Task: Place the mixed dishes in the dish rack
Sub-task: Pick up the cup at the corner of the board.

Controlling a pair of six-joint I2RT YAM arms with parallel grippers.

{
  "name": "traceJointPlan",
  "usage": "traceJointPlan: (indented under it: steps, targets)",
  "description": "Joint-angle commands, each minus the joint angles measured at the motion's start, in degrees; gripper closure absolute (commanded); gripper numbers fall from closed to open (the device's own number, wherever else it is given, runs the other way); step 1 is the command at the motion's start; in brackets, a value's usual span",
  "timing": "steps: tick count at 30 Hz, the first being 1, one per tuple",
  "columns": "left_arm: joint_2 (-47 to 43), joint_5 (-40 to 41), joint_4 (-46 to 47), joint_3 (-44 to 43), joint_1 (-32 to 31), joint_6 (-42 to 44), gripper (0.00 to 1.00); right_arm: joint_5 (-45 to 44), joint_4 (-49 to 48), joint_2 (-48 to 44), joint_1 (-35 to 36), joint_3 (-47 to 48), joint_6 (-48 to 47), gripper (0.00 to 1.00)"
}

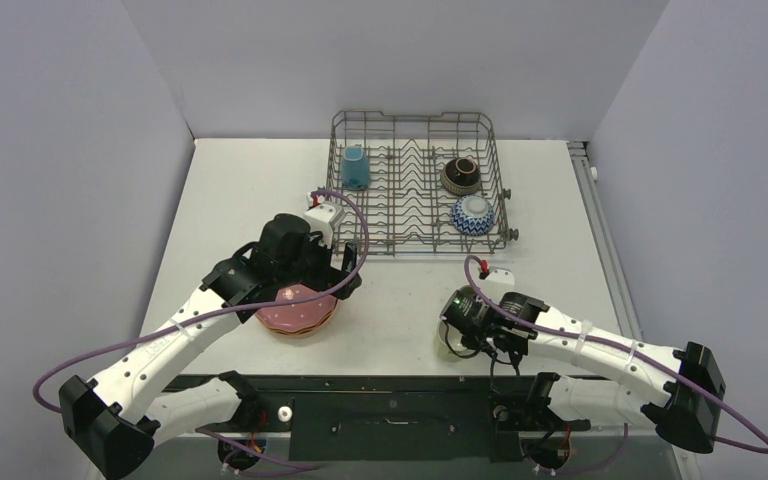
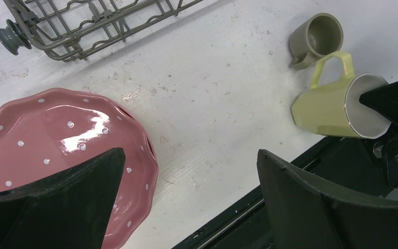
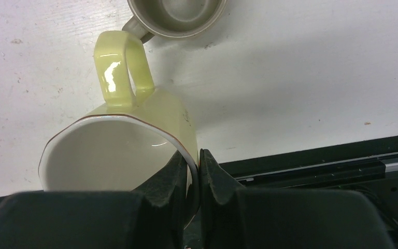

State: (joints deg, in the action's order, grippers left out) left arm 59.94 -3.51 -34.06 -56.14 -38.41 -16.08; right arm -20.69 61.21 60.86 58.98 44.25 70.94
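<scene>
The pale-yellow mug point(image 3: 134, 140) stands upright on the table point(image 2: 212, 104), well in front of the dish rack point(image 1: 410, 114) and close to the table's near edge, its handle pointing back toward the rack and almost touching the small olive mug point(image 2: 318, 36), which stands upright between it and the rack. It looks like glazed ceramic: stiff, fairly light, slick under the pads, and likely to chip if knocked against the rack's wires. The thin wall at the rim is the sensible place to hold it, with the handle as the alternative. The right tool point(image 3: 197, 161) has closed onto exactly that wall, one finger inside the mouth and one outside, nearly meeting across the rim. On so narrow a pinch the mug may swing when lifted. The left tool point(image 2: 190, 155) is spread wide and holds nothing, hovering over the pink dotted plate point(image 2: 57, 140) in front of the rack's left corner.
</scene>
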Motion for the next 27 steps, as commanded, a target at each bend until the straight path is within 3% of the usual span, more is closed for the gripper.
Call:
traceJointPlan:
  steps: [1,27]
  targets:
    - [-0.80,-0.16,2.03,-0.01,0.43,-0.10,0.03,-0.76,-1.68,0.38,0.42,0.35,-0.21,1.00]
    - [-2.62,-7.70,6.76,1.94,1.33,-1.73,0.03,-1.52,-8.27,-6.66,0.52,5.69,-8.54,1.00]
